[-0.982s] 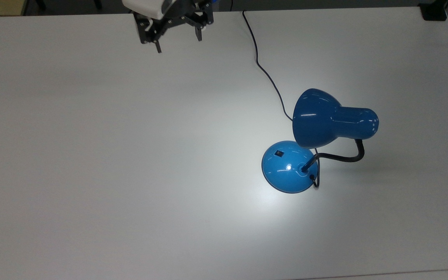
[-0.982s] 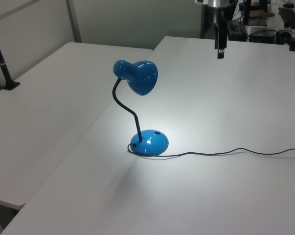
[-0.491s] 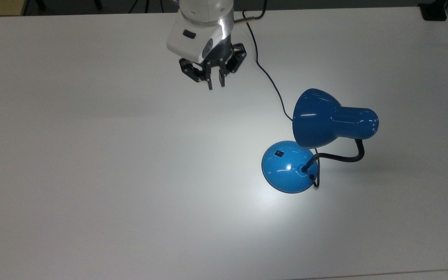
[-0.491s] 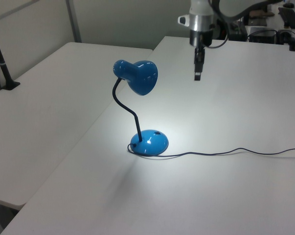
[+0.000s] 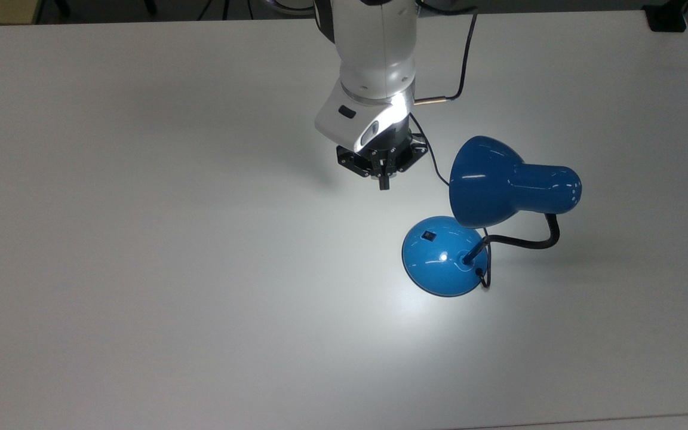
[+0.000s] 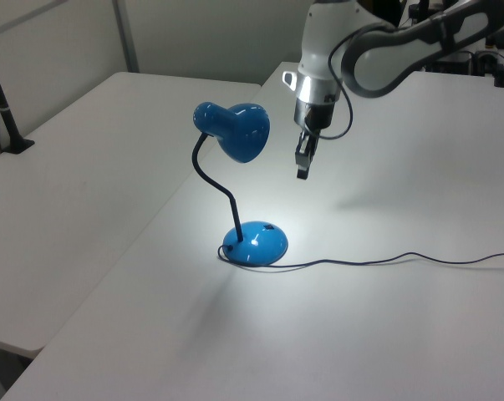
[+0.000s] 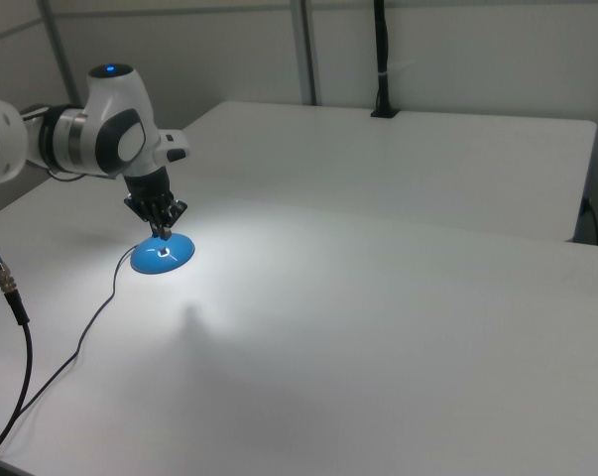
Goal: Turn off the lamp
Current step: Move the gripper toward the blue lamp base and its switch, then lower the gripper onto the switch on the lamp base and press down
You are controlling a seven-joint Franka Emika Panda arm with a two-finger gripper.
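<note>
A white table [image 5: 141,269] carries a pool of light. In the top view, the fingers [image 5: 384,179] hang pressed together, holding nothing, just left of the lit blue lamp [image 5: 487,185] standing right of centre.

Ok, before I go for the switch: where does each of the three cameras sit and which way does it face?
Top view: overhead, looking straight down on the table; the arm enters from the top edge, gripper just left of the lamp's shade.
Left view: raised at one table corner, looking obliquely across; arm enters from the upper right, gripper hanging beside the lamp's shade.
Right view: raised at the opposite side; arm at the left, gripper over the lamp's base.
Shared: all three show the lit base and the shut gripper.
</note>
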